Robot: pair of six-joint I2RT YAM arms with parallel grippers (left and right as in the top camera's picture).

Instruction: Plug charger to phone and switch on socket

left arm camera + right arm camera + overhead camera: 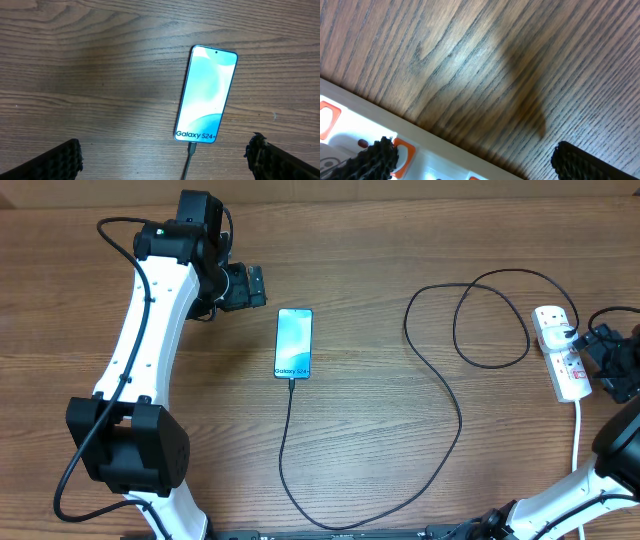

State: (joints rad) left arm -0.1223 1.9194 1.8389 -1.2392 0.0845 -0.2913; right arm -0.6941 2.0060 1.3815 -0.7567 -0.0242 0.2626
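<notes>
The phone (293, 343) lies flat mid-table with its screen lit; it also shows in the left wrist view (206, 95). The charger's black cable (440, 380) has its tip in the phone's bottom edge (191, 148). The cable loops right to a white plug (581, 337) seated in the white socket strip (556, 370). My left gripper (252, 285) is open and empty, above and left of the phone (165, 162). My right gripper (603, 358) is open and empty just right of the strip. One finger is over a red-orange switch (402, 150) on the strip (350, 130).
The strip's thick white cord (577, 435) runs down toward the table's front right. The black cable makes wide loops (490, 320) between the phone and the strip. The rest is bare wooden table (380, 260).
</notes>
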